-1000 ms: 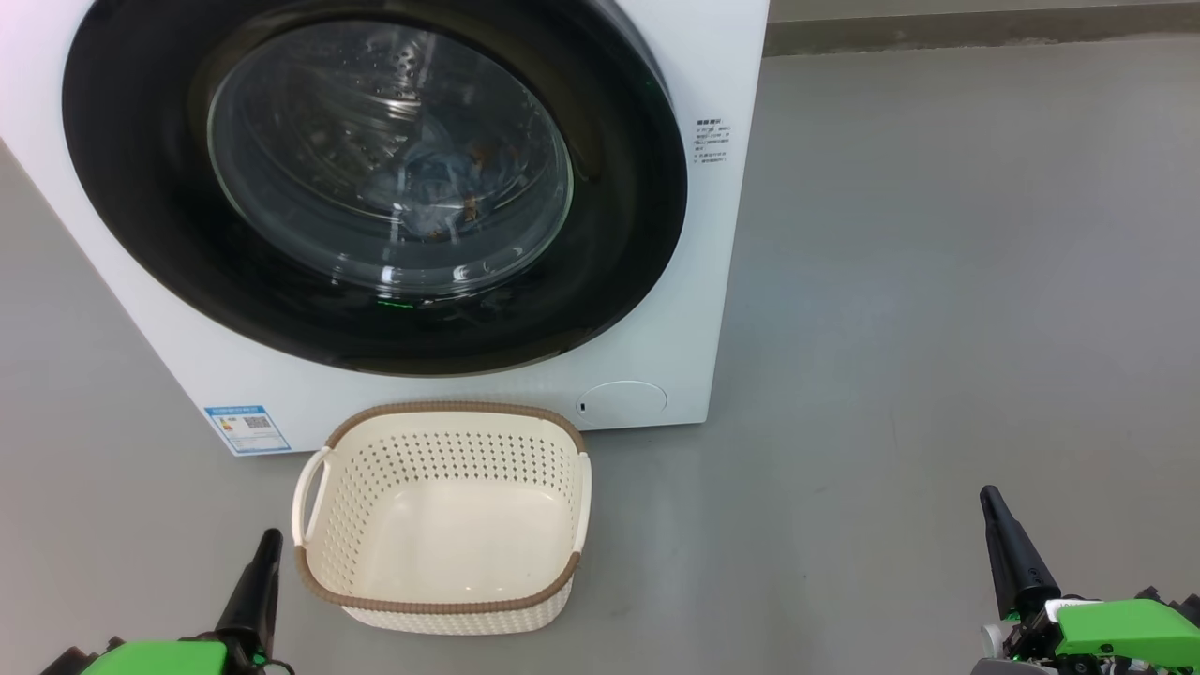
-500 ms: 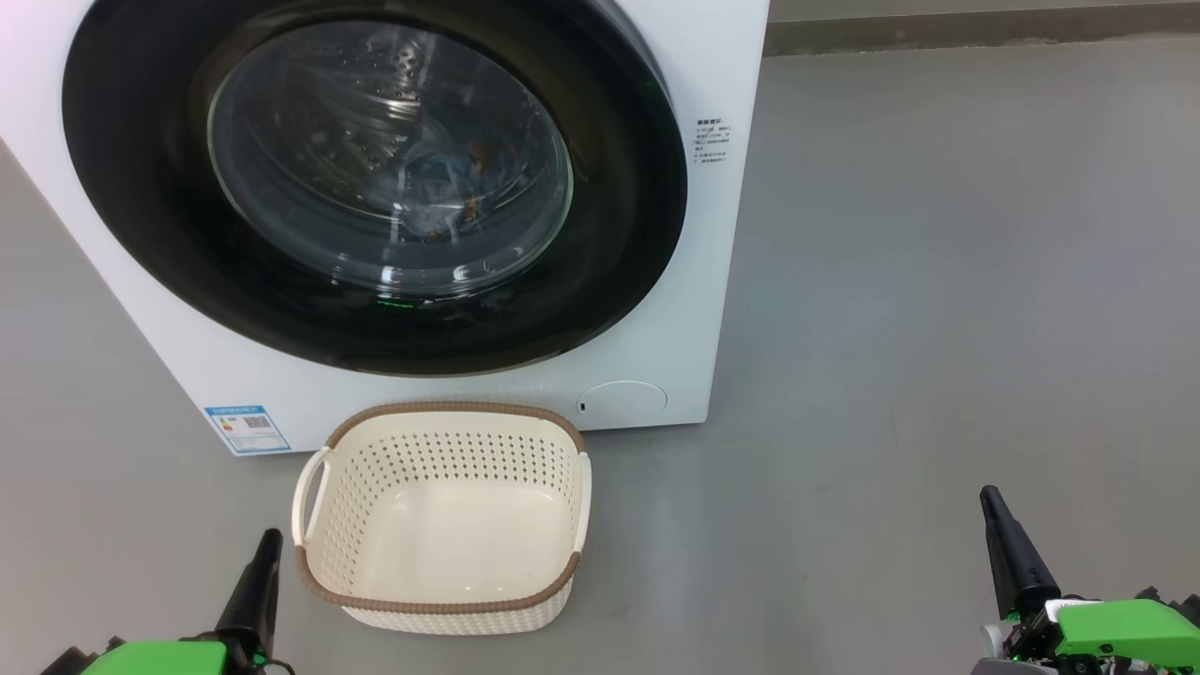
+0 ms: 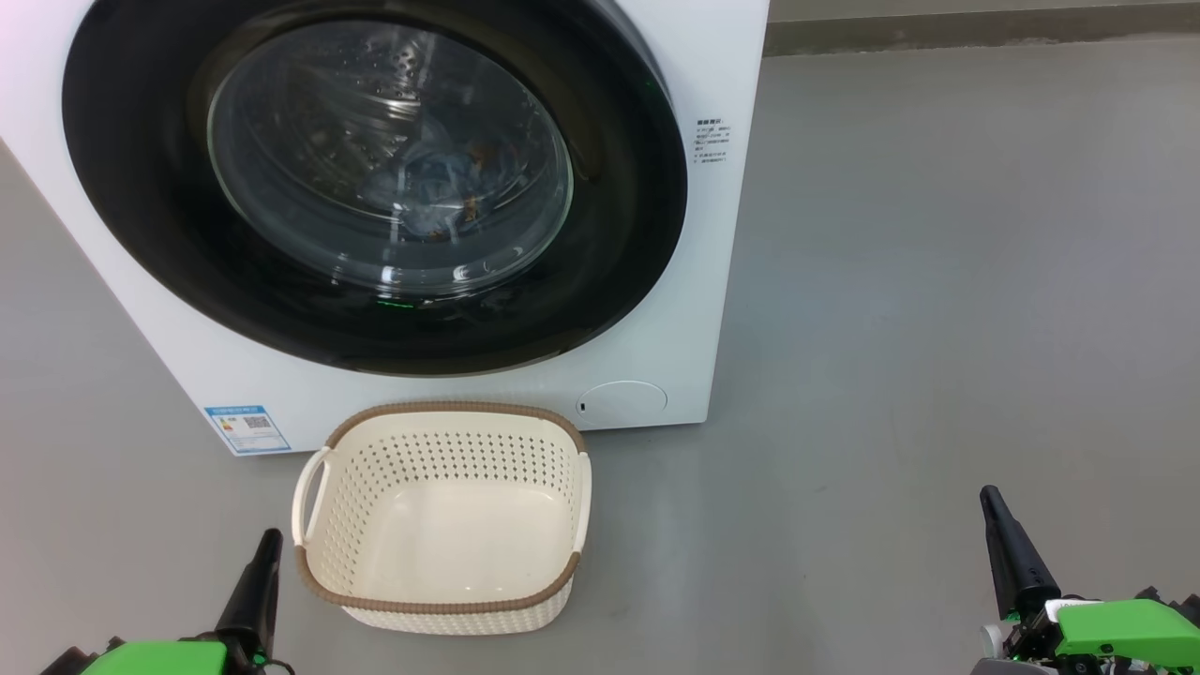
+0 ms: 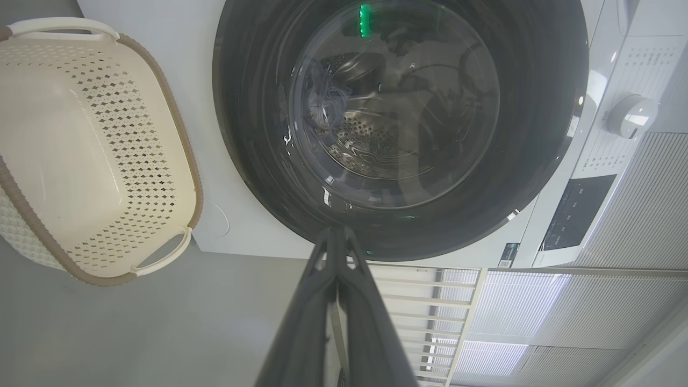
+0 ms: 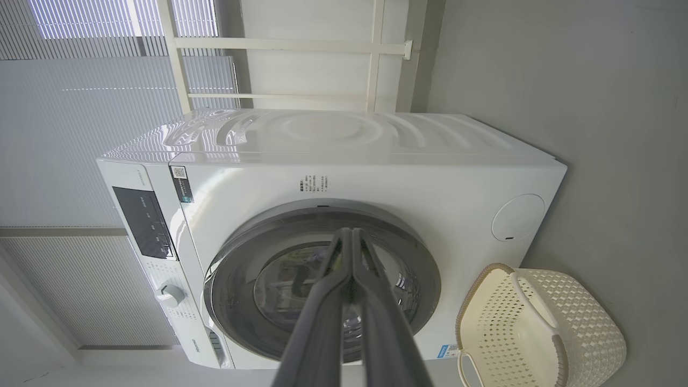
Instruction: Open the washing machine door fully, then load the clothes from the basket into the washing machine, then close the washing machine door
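Note:
The washing machine stands white and boxy on the grey floor. Its glossy black door sits flush against the front. Through the glass porthole, light blue clothes with orange-brown print lie in the steel drum. The cream basket with a brown rim sits on the floor just before the machine, with nothing in it. My left gripper is shut beside the basket's left handle, holding nothing. My right gripper is shut far out to the right over bare floor. In the wrist views, both gripper finger pairs are pressed together.
A small round flap and a blue label sticker sit low on the machine's front. The control panel with a knob shows in the left wrist view. A wall skirting runs at the back; a white rail frame stands behind the machine.

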